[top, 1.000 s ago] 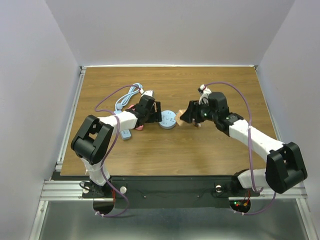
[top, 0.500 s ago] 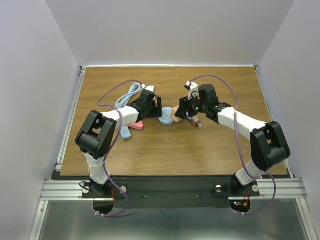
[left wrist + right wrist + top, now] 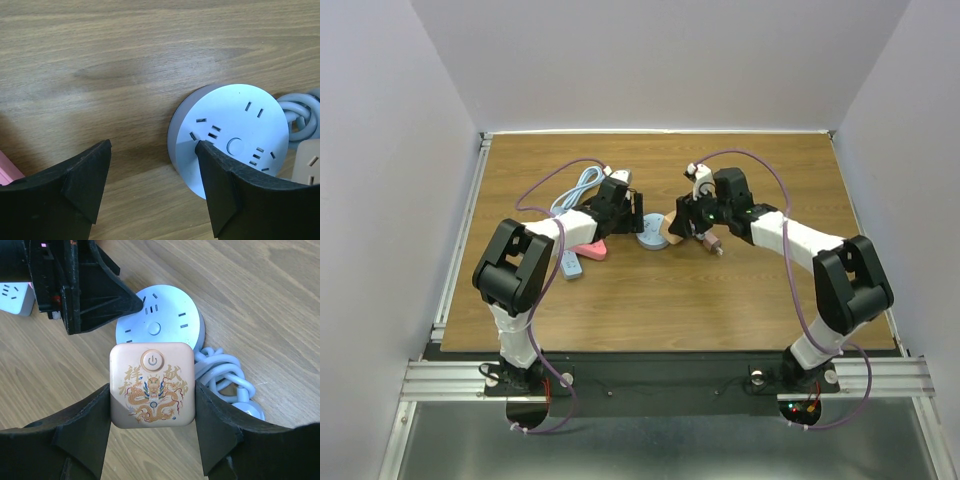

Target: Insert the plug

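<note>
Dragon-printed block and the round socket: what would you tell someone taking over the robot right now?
Left gripper: open, empty, one finger at the rim of the round socket hub.
Right gripper: shut on the peach dragon-printed block, held at the hub's edge, beside the coiled light-blue cable.
Done: block gripped and at the hub.
Left: align it and press it into the hub's slots; it does not look seated yet.

1. Socket (image 3: 160, 322): round, pale blue, flat on the tabletop (image 3: 720, 300) near its middle, face up, slot sets ringed around a centre button.
2. Cube (image 3: 152, 385): peach, rounded corners, power button above a dragon print; clamped between the fingers of the right end effector (image 3: 152, 392), overlapping the socket's near edge in the right wrist view.
3. Cord (image 3: 222, 372): light blue, coiled in loops, just beside socket and cube.
</note>
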Robot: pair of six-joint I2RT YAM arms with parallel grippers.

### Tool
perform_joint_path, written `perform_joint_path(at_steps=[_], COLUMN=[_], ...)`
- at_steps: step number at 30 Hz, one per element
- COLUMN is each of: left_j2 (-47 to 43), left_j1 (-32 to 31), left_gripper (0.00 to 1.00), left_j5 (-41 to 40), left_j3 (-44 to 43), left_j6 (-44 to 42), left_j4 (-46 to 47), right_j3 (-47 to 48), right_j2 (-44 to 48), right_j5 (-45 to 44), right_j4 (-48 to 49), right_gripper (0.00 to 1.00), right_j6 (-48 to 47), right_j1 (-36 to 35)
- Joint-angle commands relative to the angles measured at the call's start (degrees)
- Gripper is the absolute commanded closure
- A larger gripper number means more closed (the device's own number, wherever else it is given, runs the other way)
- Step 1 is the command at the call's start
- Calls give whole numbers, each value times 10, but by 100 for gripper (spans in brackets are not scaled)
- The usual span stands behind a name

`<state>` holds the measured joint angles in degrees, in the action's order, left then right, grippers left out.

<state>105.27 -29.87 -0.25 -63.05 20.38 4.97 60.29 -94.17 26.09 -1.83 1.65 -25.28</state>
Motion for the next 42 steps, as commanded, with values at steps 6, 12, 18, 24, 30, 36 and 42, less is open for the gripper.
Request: perform_joint_path(at_steps=[6,12,18,24,30,36,42], left_j2=[11,11,9,9,9,10,11], left_j1=[2,2,2,2,2,2,2], left_gripper=[21,21,21,21,21,21,21], left_j5=[17,23,26,31,29,31,32], left_j3=[-7,-4,-4,-6,-8,-5,-4], left_j6=[-19,-19,-22,-23,-26,-24,-23], left_j4=[-29,-28,-28,-28,-31,-31,-30], right_j3=[41,47,48,49,45,38,30], right_j2=[-12,-22,-42,-57,-44,-24,-26], right_j5=[9,0,-12,-50,-74,-100,-96], right_j4=[66,72,73,72,72,72,72], right_gripper=[99,99,99,99,100,100,99], right_j6=[-10,-10,-36,-51,-50,-49,-46], right_j1=[-13,-17,-21,-38,-43,-43,-43])
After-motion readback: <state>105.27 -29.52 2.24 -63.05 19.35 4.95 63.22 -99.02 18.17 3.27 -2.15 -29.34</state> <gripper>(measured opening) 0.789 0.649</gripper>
